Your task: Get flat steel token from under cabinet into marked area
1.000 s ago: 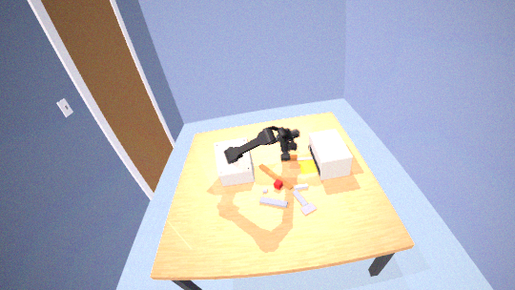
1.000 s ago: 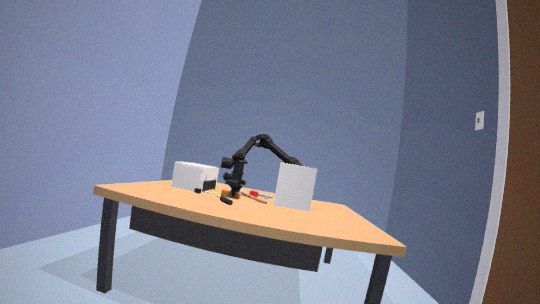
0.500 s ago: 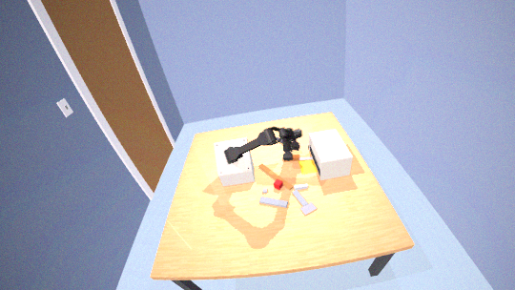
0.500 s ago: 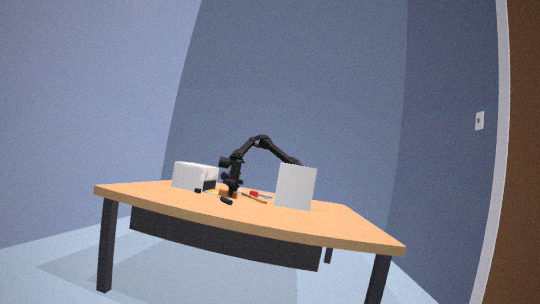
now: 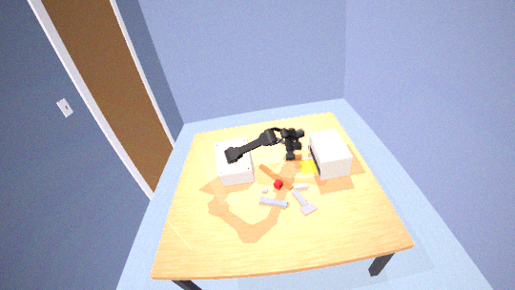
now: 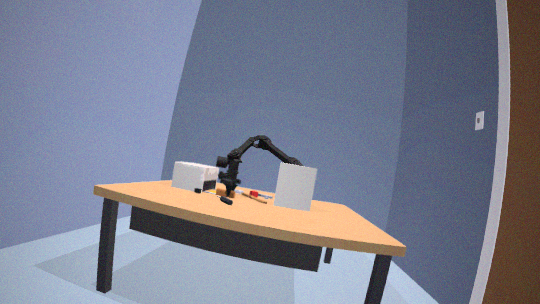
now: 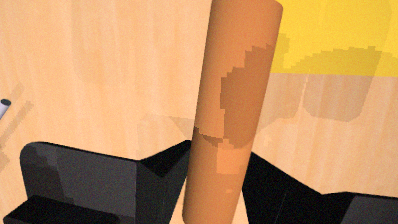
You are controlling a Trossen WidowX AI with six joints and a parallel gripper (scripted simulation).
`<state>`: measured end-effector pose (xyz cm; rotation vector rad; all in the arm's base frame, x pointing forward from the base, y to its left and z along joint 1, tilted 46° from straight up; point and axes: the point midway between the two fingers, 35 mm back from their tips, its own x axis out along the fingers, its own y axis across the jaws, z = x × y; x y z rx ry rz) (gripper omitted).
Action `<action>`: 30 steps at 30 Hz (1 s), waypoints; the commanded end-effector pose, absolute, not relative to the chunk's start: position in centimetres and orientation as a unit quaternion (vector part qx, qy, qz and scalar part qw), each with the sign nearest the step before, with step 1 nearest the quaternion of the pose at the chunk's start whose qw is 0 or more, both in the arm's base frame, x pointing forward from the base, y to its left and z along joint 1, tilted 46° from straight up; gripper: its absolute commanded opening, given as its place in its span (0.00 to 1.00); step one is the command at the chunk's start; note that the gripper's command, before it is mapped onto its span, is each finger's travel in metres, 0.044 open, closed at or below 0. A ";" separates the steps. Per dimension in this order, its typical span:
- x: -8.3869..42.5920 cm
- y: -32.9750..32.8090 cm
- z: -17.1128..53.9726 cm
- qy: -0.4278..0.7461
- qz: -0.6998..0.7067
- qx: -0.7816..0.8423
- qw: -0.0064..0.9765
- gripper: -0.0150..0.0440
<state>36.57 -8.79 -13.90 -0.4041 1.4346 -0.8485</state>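
My gripper (image 5: 290, 157) (image 6: 230, 194) (image 7: 216, 151) is shut on a round orange-brown handle (image 5: 298, 156) (image 7: 240, 60), low over the table beside the yellow marked area (image 5: 308, 167) (image 7: 345, 30). In the wrist view the handle runs between both black fingers and up past the top edge. A thin pale shaft (image 5: 306, 158) shows beyond it towards the cabinet in the top view. The white cabinet (image 5: 334, 153) (image 6: 187, 177) stands past the marked area, its dark opening facing the arm. The steel token cannot be made out in any view.
A red cube (image 5: 278, 184) (image 6: 254, 193) lies near a long orange-brown stick (image 5: 268, 171). A grey bar (image 5: 274, 202), a T-shaped piece (image 5: 300, 197) and a small pale block (image 5: 264, 191) lie nearby. A black-handled tool (image 6: 226, 200) lies behind the gripper. The arm's white base (image 5: 236, 176) (image 6: 296, 186) stands opposite the cabinet.
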 end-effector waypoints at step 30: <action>39.9 -9.6 -13.4 0.632 -0.374 -0.177 0.656 0.25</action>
